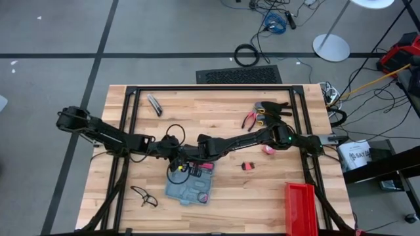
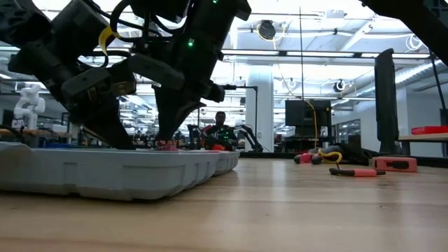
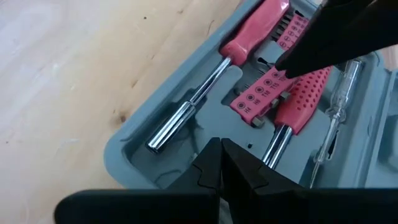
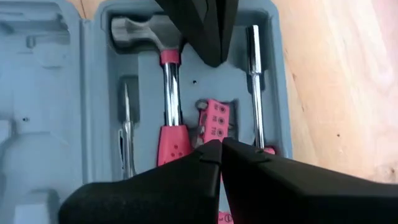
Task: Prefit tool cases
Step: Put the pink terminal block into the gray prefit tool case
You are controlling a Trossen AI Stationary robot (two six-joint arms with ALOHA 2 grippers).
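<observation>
The blue-grey tool case (image 1: 189, 190) lies open and flat on the table's near middle. Its tray (image 4: 62, 93) holds a pink-handled hammer (image 4: 166, 93), a pink bit holder (image 3: 258, 96), a pink-handled driver (image 3: 205, 87) and a clear tester screwdriver (image 3: 336, 106). My left gripper (image 3: 221, 149) is shut with nothing between its fingers. It hangs over the tray's end, near the hammer's head and between the two steel shafts (image 4: 214, 59). My right gripper (image 4: 221, 146) is shut too, its tips down at the bit holder (image 4: 214, 121) beside the hammer's handle (image 3: 305, 99). My right gripper's shut fingertips (image 3: 283, 61) come slanting down from the table's right side onto the bit holder's middle, next to the hammer's handle. I cannot tell whether they touch it. My left gripper touches nothing that I can see.
Pliers (image 1: 252, 118) and small pink items (image 1: 269, 149) lie at the back right. A small red and black piece (image 1: 247, 166) lies right of the case. A red bin (image 1: 300, 208) stands at the near right. Glasses (image 1: 144, 196) lie left of the case, a dark tool (image 1: 154, 103) at the back left.
</observation>
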